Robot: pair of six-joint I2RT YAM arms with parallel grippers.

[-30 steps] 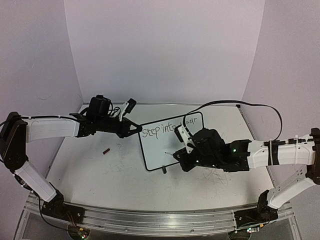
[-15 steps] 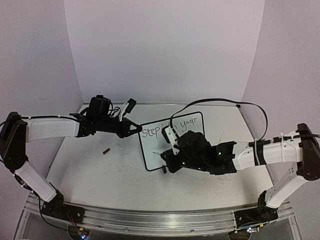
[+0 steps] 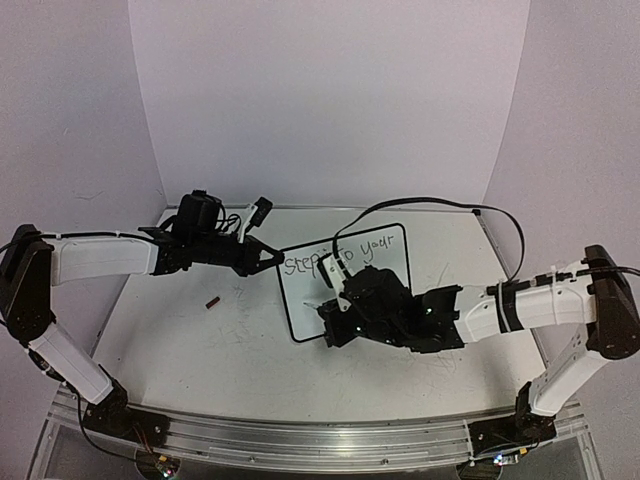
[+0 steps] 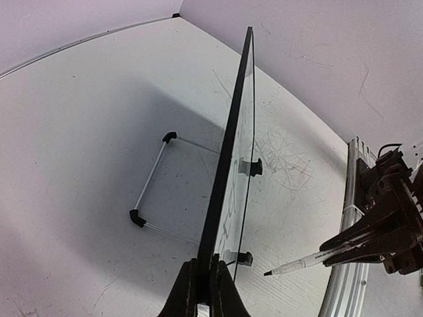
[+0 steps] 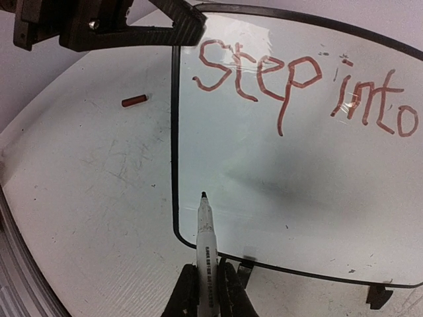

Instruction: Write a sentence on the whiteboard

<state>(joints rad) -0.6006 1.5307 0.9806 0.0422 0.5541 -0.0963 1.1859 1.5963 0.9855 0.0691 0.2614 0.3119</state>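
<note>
The whiteboard [image 3: 298,305] stands tilted at the table's middle, and my left gripper [image 3: 272,257] is shut on its upper left edge. From the left wrist I see the whiteboard [image 4: 232,132] edge-on, pinched by that gripper [image 4: 205,281]. The sentence [image 3: 297,264] reads "step into your" along the top, and "step into" [image 5: 264,76] shows in the right wrist view. My right gripper [image 5: 206,287] is shut on a white marker [image 5: 205,231]. Its black tip points at the whiteboard's [image 5: 297,172] lower left corner. In the left wrist view the marker [image 4: 304,262] hangs slightly off the surface.
A small red cap [image 3: 212,301] lies on the table left of the board. A black cable [image 3: 440,205] arcs over the right arm. A thin wire stand [image 4: 151,175] props the board from behind. The metal rail [image 3: 320,435] runs along the near edge.
My right arm has moved a little left over the board with the marker, toward the lower left corner. The left gripper and the board have stayed put.
</note>
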